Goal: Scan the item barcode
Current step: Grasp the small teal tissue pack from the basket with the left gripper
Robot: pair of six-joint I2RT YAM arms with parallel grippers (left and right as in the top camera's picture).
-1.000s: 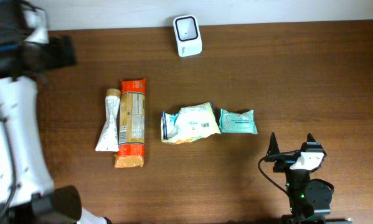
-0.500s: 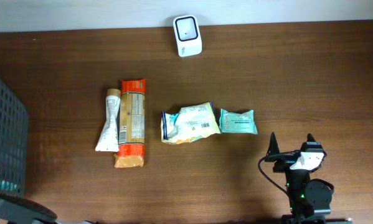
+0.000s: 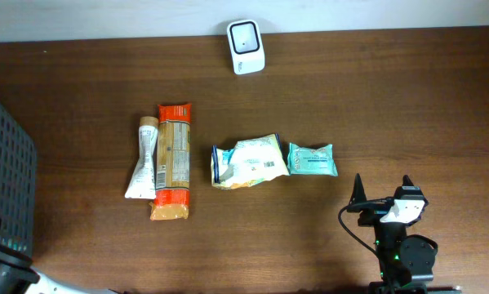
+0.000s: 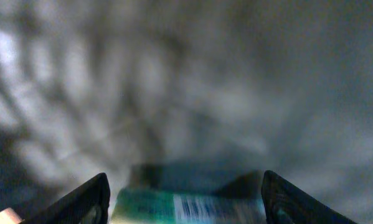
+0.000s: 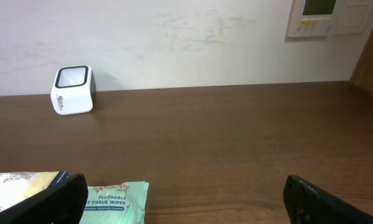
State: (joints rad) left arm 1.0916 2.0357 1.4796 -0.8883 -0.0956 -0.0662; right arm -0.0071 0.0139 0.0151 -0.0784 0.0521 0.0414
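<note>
Pack with barcode [image 4: 186,208]: it shows only in the left wrist view, at the bottom edge of the picture. It is green and white with a printed barcode facing the camera. All around it is a grey blur, so what it lies on cannot be told.
Left gripper [image 4: 184,177]: its two dark fingers [image 4: 89,200] stand apart, one at each side of the pack with barcode. The pack fills the gap between them. Whether the fingers press on it or only stand beside it, I cannot tell.
Scanner [image 3: 246,36]: small white box with a dark window, standing at the far edge of the worktop [image 3: 391,98], near the middle of that edge.
White bag [image 3: 248,161]: crumpled, in the middle of the worktop, with a barcode facing up.
Tissue pack [image 3: 312,159]: teal, flat, just beside the white bag on the right, the two touching or nearly so.
Orange packet [image 3: 172,162]: long, left of the middle, its length running from the far edge toward the near edge.
Tube [image 3: 144,163]: white, lying along the left side of the orange packet and touching it.
Basket [image 3: 3,180]: dark mesh, at the left edge of the worktop.
Right gripper [image 3: 383,193]: above the near right corner of the worktop, well apart from the tissue pack. Its fingers are spread wide and hold nothing.
</note>
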